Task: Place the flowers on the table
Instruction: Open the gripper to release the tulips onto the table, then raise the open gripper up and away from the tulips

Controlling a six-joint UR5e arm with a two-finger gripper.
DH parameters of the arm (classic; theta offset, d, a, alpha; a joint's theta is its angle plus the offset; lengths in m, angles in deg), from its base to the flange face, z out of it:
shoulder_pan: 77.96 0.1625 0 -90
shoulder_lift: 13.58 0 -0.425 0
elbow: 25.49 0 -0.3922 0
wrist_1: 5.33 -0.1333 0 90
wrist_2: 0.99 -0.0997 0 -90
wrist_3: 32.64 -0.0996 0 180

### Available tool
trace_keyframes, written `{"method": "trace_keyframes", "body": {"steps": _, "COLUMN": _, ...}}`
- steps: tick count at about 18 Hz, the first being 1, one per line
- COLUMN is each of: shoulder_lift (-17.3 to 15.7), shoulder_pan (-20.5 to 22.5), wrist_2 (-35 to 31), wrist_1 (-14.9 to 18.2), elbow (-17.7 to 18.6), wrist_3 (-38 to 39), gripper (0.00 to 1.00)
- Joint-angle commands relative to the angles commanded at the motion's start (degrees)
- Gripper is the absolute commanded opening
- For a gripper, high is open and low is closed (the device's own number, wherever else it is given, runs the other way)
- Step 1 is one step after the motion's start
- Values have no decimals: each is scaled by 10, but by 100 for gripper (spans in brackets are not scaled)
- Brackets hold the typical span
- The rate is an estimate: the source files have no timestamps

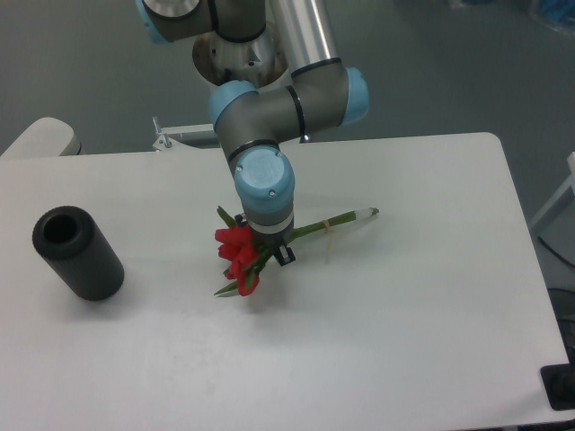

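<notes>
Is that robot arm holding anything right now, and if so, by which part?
The end effector sits over the flowers, just behind the red blooms where the stems begin, and holds the bunch between its fingers.

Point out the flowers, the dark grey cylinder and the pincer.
flowers point(235, 250): fixed camera view, on the red blooms.
dark grey cylinder point(88, 262): fixed camera view, on its curved side wall.
pincer point(269, 252): fixed camera view, between the fingertips at the bunch, under the blue wrist cap.

Red flowers point(237, 251) with green stems, white table point(404, 305), dark grey cylinder point(77, 253).
</notes>
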Motion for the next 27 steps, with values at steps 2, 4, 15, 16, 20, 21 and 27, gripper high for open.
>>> {"method": "trace_keyframes", "body": {"steps": 2, "shoulder_lift": 0, "shoulder_pan": -6, "wrist_2": 1, "wrist_1": 0, "elbow": 1, "wrist_3": 1, "gripper": 79}}
{"method": "trace_keyframes", "body": {"steps": 4, "shoulder_lift": 1, "shoulder_pan": -10, "wrist_2": 9, "wrist_1": 0, "elbow": 1, "wrist_3": 3, "gripper": 100}}
{"method": "trace_keyframes", "body": {"steps": 15, "shoulder_lift": 29, "shoulder_pan": 31, "wrist_2": 20, "wrist_1": 8, "elbow": -79, "wrist_3": -13, "gripper": 100}}
{"method": "trace_keyframes", "body": {"steps": 16, "shoulder_lift": 36, "shoulder_pan": 34, "wrist_2": 20, "wrist_1": 8, "elbow": -93, "wrist_3": -22, "gripper": 100}}
{"method": "trace_keyframes", "body": {"steps": 20, "shoulder_lift": 77, "shoulder_pan": 40, "wrist_2": 18, "wrist_1": 10, "elbow": -155, "wrist_3": -26, "gripper": 100}}
{"method": "trace_keyframes", "body": {"steps": 21, "shoulder_lift": 84, "shoulder_pan": 47, "wrist_2": 18, "wrist_1": 10, "elbow": -167, "wrist_3": -25, "gripper": 100}}
{"method": "trace_keyframes", "body": {"steps": 27, "shoulder_lift": 133, "shoulder_pan": 79, "wrist_2": 19, "wrist_1": 10, "elbow": -226, "wrist_3": -28, "gripper": 100}}
